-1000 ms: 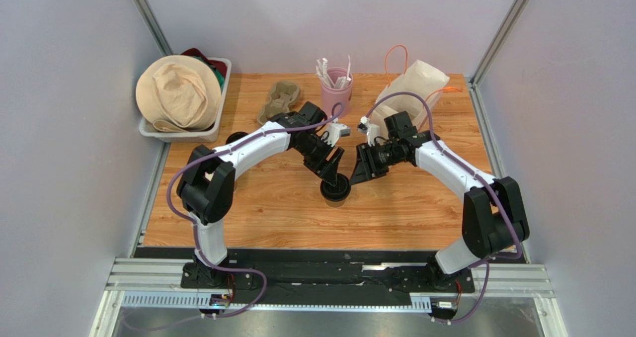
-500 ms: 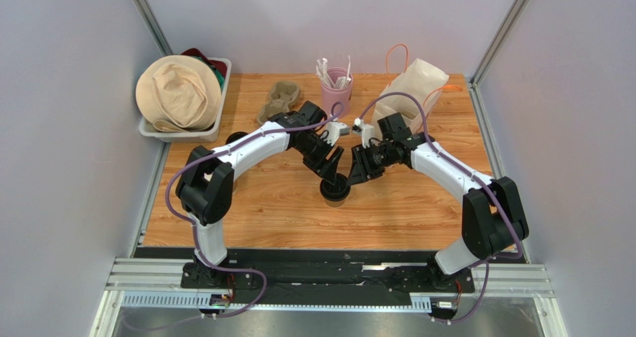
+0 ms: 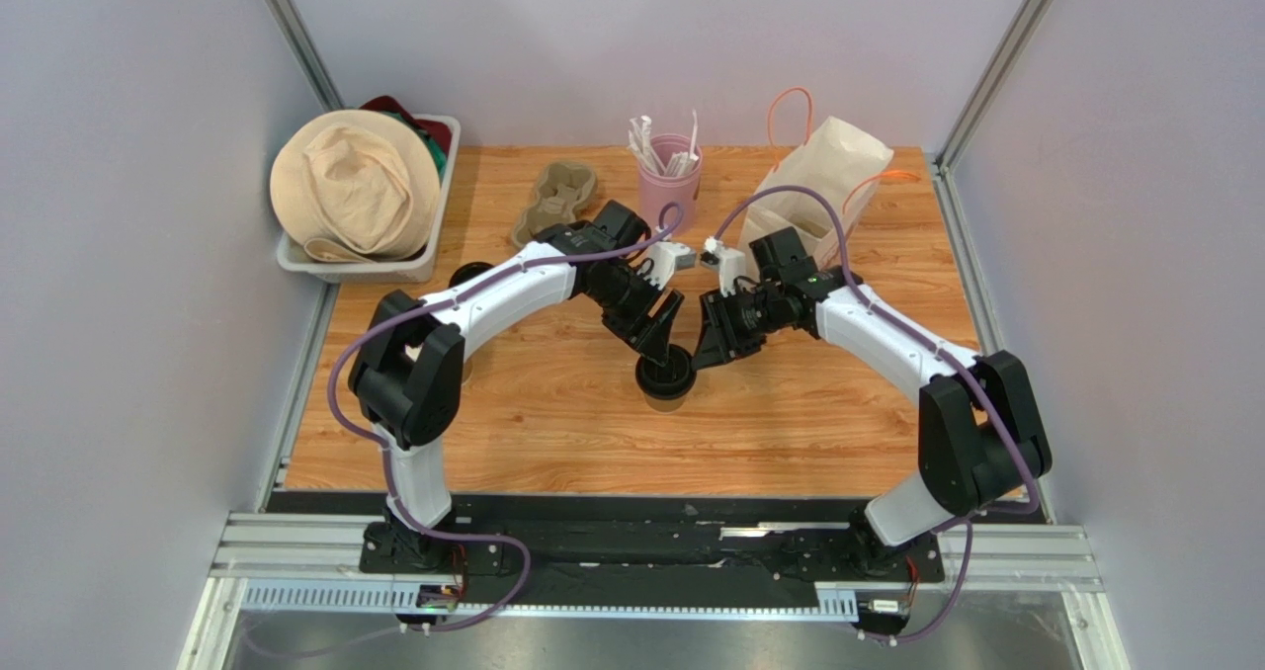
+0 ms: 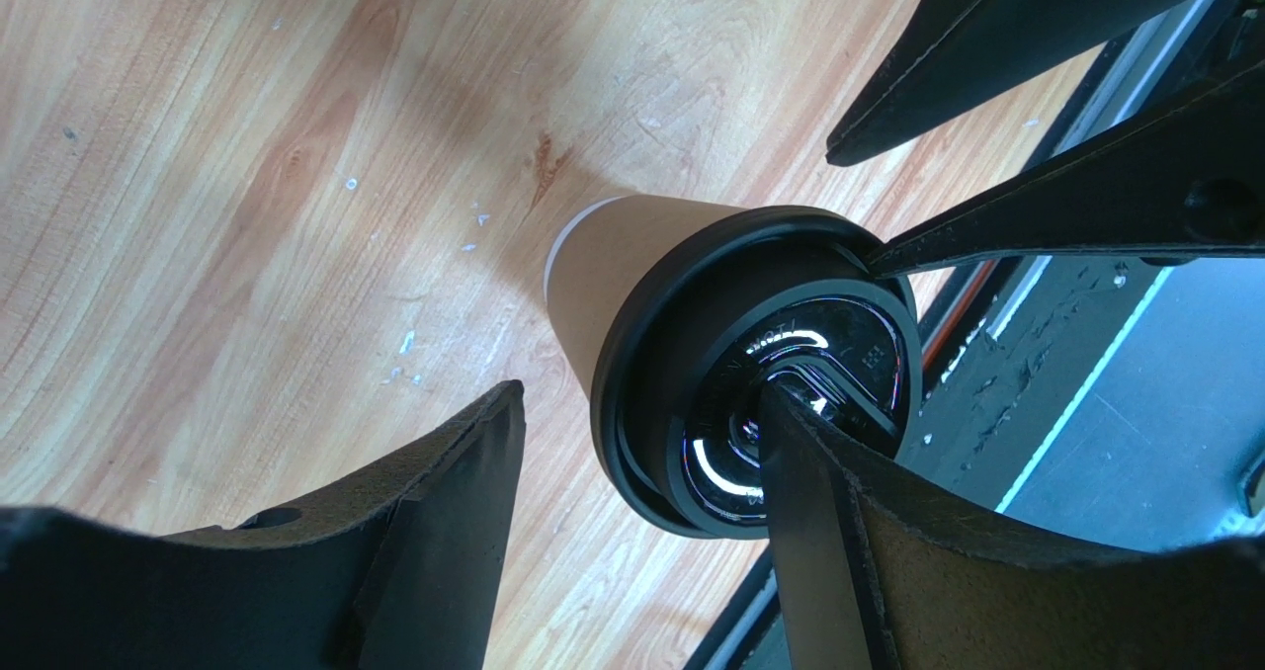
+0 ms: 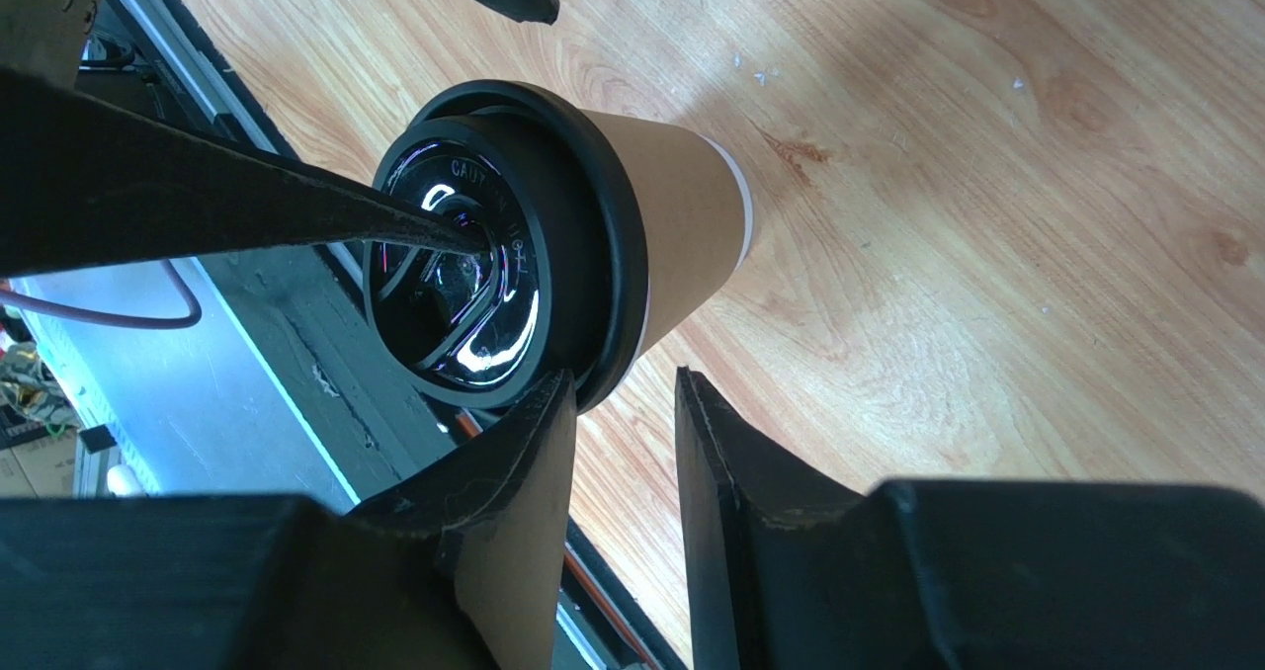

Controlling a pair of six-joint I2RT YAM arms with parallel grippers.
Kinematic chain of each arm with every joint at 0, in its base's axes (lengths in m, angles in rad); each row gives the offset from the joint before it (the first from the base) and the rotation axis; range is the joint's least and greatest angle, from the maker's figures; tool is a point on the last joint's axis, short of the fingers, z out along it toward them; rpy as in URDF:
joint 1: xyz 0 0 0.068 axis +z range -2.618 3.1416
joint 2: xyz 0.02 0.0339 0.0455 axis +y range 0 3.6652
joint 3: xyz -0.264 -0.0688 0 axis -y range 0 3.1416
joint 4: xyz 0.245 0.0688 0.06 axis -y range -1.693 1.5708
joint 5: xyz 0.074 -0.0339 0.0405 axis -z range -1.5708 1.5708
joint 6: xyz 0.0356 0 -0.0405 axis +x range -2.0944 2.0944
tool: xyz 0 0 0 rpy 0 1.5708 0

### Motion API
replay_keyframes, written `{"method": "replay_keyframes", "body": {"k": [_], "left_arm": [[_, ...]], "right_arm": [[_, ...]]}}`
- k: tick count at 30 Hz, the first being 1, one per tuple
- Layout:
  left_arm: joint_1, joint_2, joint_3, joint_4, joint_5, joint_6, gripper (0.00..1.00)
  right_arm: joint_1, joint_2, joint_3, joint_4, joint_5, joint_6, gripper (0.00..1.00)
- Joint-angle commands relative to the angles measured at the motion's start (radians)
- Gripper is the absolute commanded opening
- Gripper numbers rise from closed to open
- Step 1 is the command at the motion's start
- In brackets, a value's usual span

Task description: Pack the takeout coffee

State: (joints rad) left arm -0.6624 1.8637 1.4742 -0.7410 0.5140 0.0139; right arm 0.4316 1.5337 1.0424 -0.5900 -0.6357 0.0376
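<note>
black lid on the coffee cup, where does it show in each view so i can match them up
Top external: the black lid sits around mid-table, slightly nearer the arm bases.
Left wrist: right of centre and a little low, seen nearly face-on.
Right wrist: left of centre, its glossy top facing the camera.
Shared landmark: the wooden table, which is in all three views.

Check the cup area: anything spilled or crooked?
Nothing looks spilled. The lid appears evenly seated on the cup. Only small white specks and a reddish mark show on the table beside it; stain or grain, I cannot tell.
</note>
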Motion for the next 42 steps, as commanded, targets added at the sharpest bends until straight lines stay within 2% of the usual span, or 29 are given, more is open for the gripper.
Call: {"method": "replay_keyframes", "body": {"k": [1,6,12,19,37,42], "left_arm": [[-0.016,0.032,-0.037,0.006,-0.164,0.057,0.66],[-0.029,0.038,-0.038,0.006,-0.193,0.057,0.66],[-0.036,0.046,-0.043,0.006,-0.209,0.055,0.63],[-0.040,0.049,-0.041,0.006,-0.227,0.057,0.63],[-0.071,0.048,-0.054,-0.003,-0.295,0.070,0.60],[-0.072,0.043,-0.058,-0.003,-0.305,0.075,0.60]], "right_arm": [[0.025,-0.004,-0.004,0.048,0.007,0.004,0.32],[0.038,0.016,0.001,0.047,-0.015,0.008,0.27],[0.039,0.031,-0.012,0.055,-0.015,0.010,0.29],[0.061,0.045,-0.021,0.050,0.085,-0.005,0.33],[0.188,0.117,0.007,-0.047,0.295,-0.097,0.33],[0.197,0.072,0.022,-0.045,0.320,-0.119,0.33]]}}
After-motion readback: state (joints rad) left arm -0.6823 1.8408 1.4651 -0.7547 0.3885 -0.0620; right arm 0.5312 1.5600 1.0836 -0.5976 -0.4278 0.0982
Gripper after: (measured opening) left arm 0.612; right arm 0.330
